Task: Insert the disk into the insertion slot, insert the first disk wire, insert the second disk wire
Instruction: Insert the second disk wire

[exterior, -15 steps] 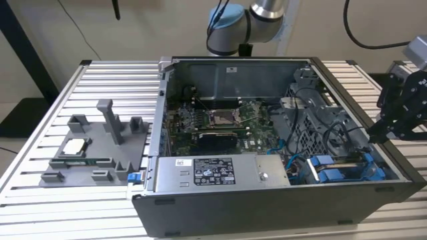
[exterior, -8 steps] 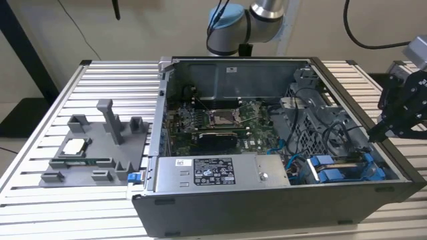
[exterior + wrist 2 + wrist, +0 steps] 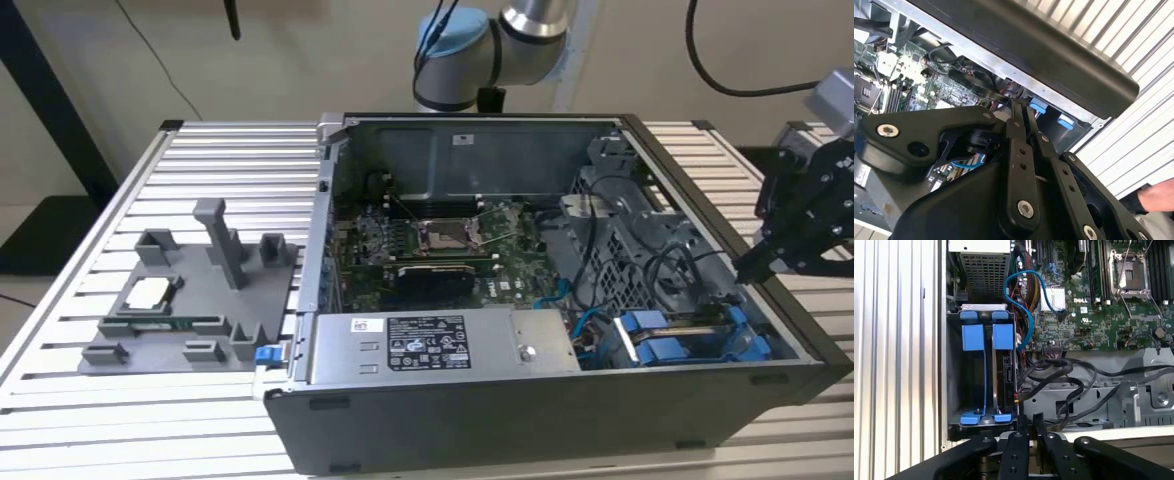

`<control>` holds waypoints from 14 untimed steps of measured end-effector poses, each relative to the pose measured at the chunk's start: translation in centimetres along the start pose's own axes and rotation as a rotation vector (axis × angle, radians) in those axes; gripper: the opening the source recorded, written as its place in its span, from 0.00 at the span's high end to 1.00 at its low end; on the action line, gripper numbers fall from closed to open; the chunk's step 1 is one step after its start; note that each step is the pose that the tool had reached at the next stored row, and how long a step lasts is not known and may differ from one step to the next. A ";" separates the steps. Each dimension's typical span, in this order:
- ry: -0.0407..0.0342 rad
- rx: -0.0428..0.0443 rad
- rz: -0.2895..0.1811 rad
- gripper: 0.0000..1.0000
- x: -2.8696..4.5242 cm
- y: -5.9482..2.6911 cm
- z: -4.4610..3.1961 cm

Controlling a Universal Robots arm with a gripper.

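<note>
The insertion slot [image 3: 683, 338] is the drive bay with blue rails in the open computer case's near corner, on the exterior view's right. In the first wrist view the insertion slot [image 3: 985, 375] holds two blue carriers side by side. The dark edge of the disk [image 3: 1006, 371] shows in the carrier nearer the motherboard. Loose black wires [image 3: 1064, 372] lie right beside that edge. My black gripper [image 3: 743, 268] hovers over the case's wall by the bay. Its fingers stand close together with something thin between them in both wrist views [image 3: 1029, 420] [image 3: 1021, 109].
The silver power supply box [image 3: 427, 345] sits beside the bay, with the motherboard [image 3: 441, 240] behind it. A blue cable [image 3: 1026, 305] loops over the bay. A grey fixture [image 3: 187, 300] stands on the slatted table on the exterior view's left. A person's hand [image 3: 1155, 196] is nearby.
</note>
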State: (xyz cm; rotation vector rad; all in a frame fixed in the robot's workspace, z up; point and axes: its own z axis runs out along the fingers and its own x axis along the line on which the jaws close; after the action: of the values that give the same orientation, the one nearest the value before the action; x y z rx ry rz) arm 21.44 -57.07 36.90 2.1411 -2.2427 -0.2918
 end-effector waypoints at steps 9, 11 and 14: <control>-0.0007 0.0016 0.003 0.84 -0.02 2.44 -0.49; -0.0008 0.0021 0.003 0.84 -0.02 3.09 -0.51; -0.0011 0.0039 0.005 0.84 -0.02 4.68 -0.52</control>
State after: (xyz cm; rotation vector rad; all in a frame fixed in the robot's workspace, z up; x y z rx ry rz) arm 16.90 -56.93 38.13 2.1377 -2.2505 -0.2887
